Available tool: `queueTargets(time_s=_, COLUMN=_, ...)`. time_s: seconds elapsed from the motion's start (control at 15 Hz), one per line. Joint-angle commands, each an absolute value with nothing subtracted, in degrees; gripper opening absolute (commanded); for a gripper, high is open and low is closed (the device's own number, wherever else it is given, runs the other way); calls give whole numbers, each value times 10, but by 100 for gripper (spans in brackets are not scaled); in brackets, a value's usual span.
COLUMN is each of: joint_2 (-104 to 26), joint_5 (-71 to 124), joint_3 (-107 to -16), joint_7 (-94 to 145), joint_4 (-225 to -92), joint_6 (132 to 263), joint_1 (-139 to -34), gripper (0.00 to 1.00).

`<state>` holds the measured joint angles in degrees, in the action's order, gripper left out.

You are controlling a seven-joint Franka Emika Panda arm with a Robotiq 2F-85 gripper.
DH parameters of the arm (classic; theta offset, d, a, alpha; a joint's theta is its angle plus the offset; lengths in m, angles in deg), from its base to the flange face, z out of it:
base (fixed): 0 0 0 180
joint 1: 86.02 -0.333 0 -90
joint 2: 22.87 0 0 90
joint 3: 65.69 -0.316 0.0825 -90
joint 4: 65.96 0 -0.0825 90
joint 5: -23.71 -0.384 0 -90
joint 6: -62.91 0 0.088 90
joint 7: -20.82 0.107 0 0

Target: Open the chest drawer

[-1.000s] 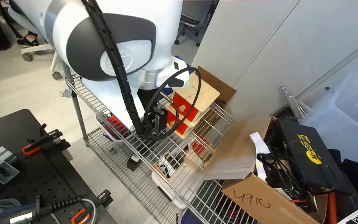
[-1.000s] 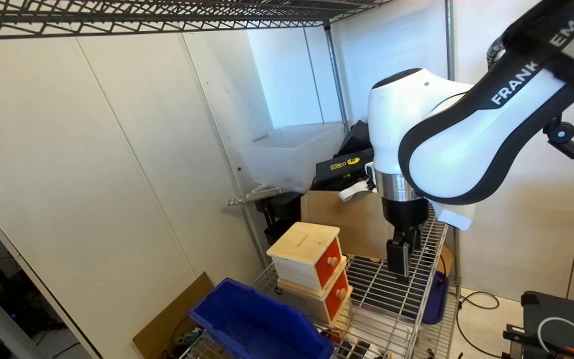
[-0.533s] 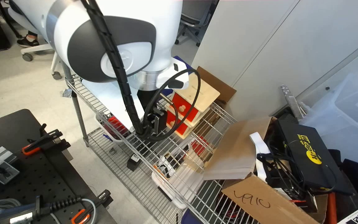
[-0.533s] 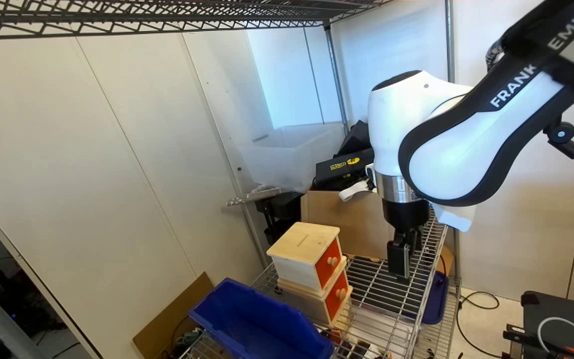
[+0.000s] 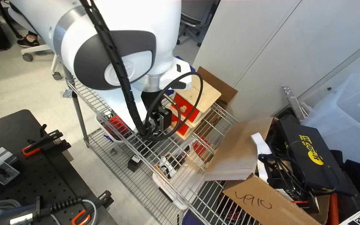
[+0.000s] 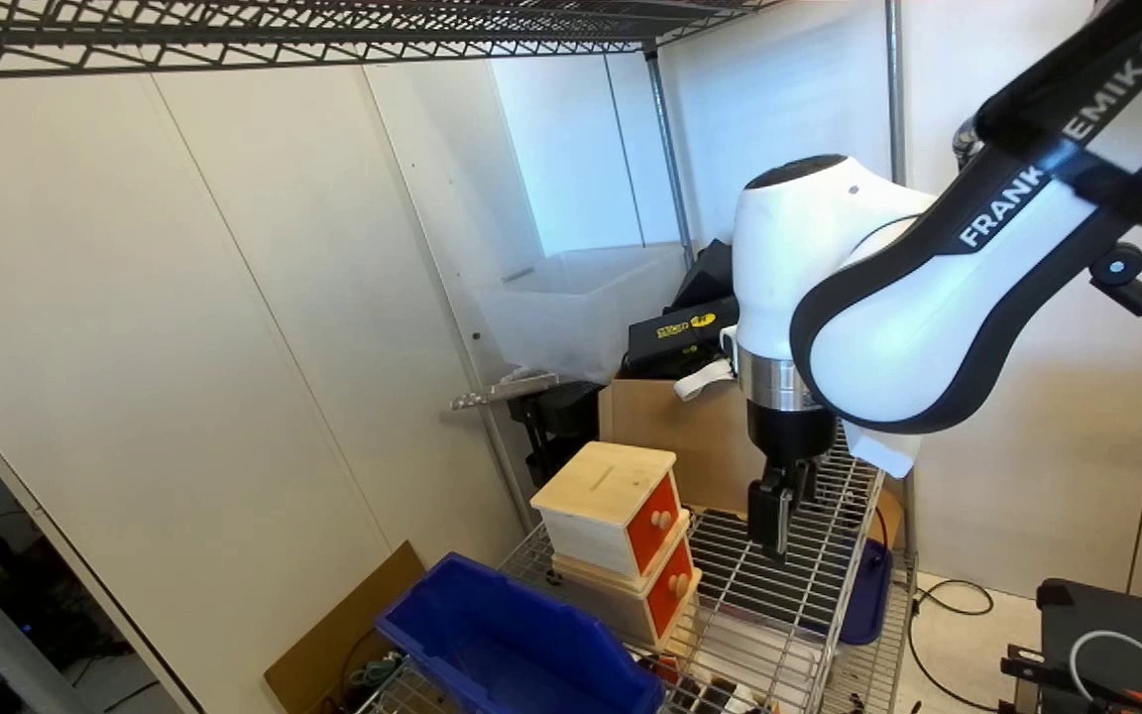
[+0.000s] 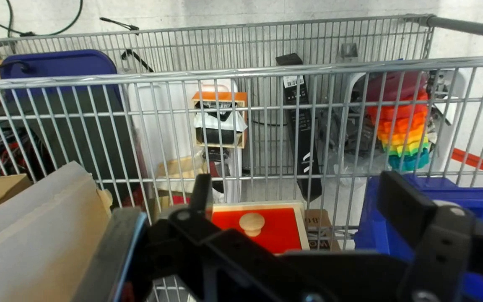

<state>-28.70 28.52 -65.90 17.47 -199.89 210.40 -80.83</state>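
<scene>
The chest [image 6: 611,486] is a light plywood stack of two boxes with an upper red drawer front [image 6: 651,523] and a lower red drawer front [image 6: 671,591], each with a pale round knob. Both drawers look shut. The chest [image 5: 203,93] also stands behind my gripper [image 5: 162,122], which partly hides the lower front. In an exterior view my gripper [image 6: 769,526] hangs pointing down in front of the drawer fronts, apart from them. In the wrist view my gripper [image 7: 298,197] is open and empty. A red front with its knob [image 7: 252,223] shows between the fingers, nearer the left one.
The chest stands on a wire shelf [image 5: 180,187]. A blue bin [image 6: 521,645] is beside it. An open cardboard box [image 5: 239,150] with black equipment stands on the shelf's other side. A dark wire shelf [image 6: 333,40] hangs above. A cable [image 5: 195,104] loops by the gripper.
The arm's upper links have lowered. The gripper has shifted slightly towards the chest, left in one picture and right in the opposite one. The chest has not moved.
</scene>
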Motion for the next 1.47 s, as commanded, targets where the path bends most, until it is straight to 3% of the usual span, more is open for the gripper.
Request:
queueTargets(time_s=0.0, joint_2=-322, joint_5=273, joint_3=-653, joint_7=157, joint_4=-1988, joint_6=2165, joint_1=-818, gripper=100)
queueTargets(time_s=0.67, joint_2=-394, joint_5=300, joint_3=-643, joint_7=154, joint_4=-1983, joint_6=2332, joint_1=-821, gripper=100)
queueTargets(time_s=1.4, joint_2=-425, joint_5=318, joint_3=-623, joint_7=144, joint_4=-1972, joint_6=2411, joint_1=-825, gripper=100)
